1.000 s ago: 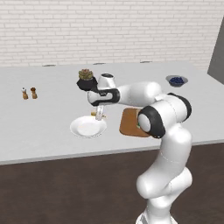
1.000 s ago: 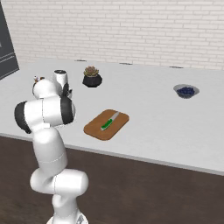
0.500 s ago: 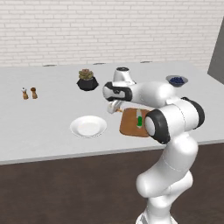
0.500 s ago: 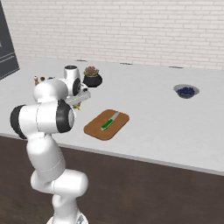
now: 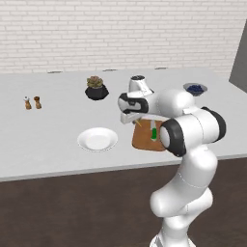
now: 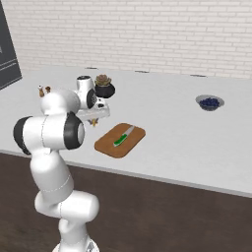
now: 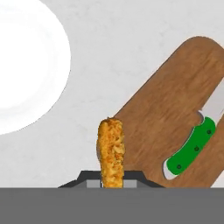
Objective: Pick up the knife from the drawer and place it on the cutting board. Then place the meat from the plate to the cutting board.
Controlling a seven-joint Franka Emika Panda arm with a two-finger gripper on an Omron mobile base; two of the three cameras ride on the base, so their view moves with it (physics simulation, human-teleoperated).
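My gripper (image 5: 134, 119) hangs just above the counter at the left edge of the cutting board (image 5: 144, 140), shut on the meat (image 7: 111, 151), an orange-brown strip that sticks out from between the fingertips. The knife (image 7: 191, 149), with its green handle and pale blade, lies on the brown board (image 7: 170, 105). To the left rests the white plate (image 5: 98, 139), bare. From the right side the meat (image 6: 93, 122) shows under the gripper (image 6: 94, 119), short of the board (image 6: 109, 145) and the knife (image 6: 122, 138). The drawer is out of view.
A dark potted plant (image 5: 96, 88) stands behind the gripper. Two small shakers (image 5: 32, 102) sit at the far left of the counter, and a bowl of blueberries (image 5: 195, 89) at the far right. A dark panel (image 5: 239, 58) rises at the right edge.
The arm has swung right from above the plate to the board's left edge, carrying the meat. Plate, board and knife have stayed put.
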